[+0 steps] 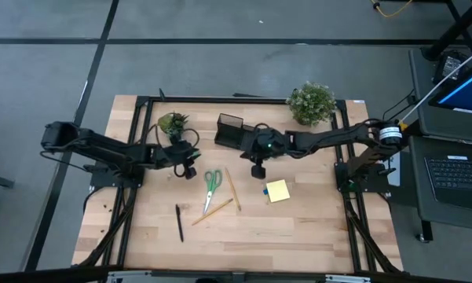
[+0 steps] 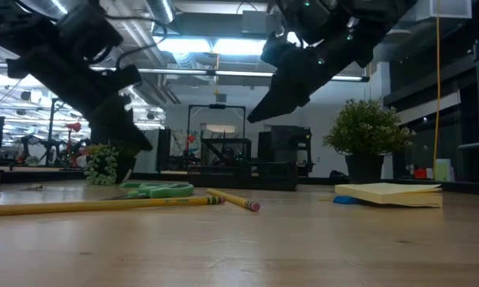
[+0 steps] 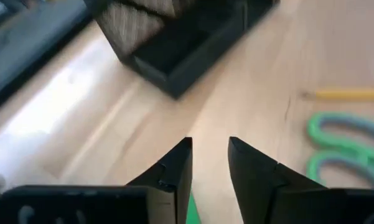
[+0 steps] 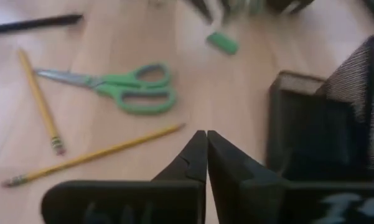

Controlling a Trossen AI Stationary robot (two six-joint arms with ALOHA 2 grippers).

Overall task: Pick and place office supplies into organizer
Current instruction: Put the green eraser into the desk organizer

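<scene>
While the left hand (image 3: 210, 163) hangs slightly parted and empty, the right hand (image 4: 206, 155) — closed, empty — hovers beside the organizer (image 4: 317, 124).

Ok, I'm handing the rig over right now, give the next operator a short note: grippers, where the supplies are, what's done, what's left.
Left gripper: open, empty, low over bare table near the scissors.
Right gripper: shut, empty, beside the organizer.
On the table: scissors, two pencils, black pen, sticky-note pad with a small blue piece beside it, small green piece near the left gripper.
Done: the tray looks empty; the cup's contents can't be seen.
Left: all these items.
</scene>
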